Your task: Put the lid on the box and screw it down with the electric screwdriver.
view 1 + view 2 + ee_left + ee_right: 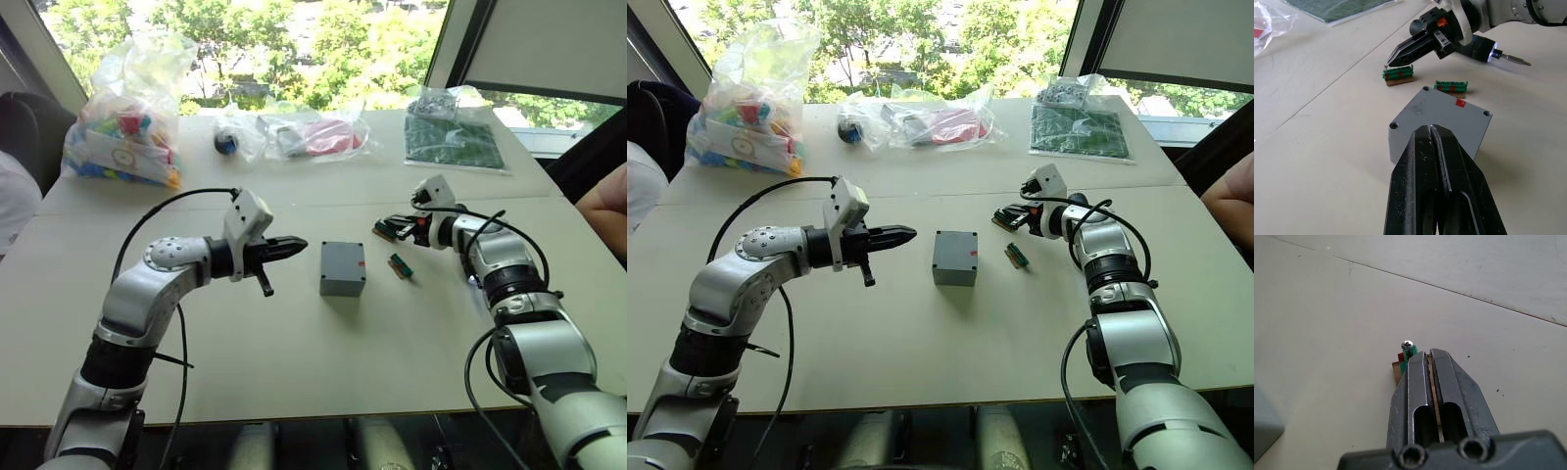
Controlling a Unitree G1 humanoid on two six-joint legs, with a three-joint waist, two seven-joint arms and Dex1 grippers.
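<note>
The cream table point(294, 362) carries clear bags of parts along its far edge, a bag of coloured pieces point(122, 137) at far left and a green mat point(453, 142) at far right. The grey box point(342, 268) sits near the table's middle with its lid point(1449, 110) already on top, screw holes showing at the corners and a small red mark near one edge. The left gripper point(297, 243) hovers just beside the box on its left, apart from it, fingers pressed together and empty, forearm level and pointing right. The right gripper point(384, 231) is beyond the box to its right, fingers closed, its tip at a small green terminal block point(385, 232) with a screw point(1407, 344) standing just ahead; whether it pinches anything cannot be told. A second green block point(400, 265) lies to the right of the box. The electric screwdriver point(1493, 53) lies on the table behind the right gripper, bit pointing away from it.
</note>
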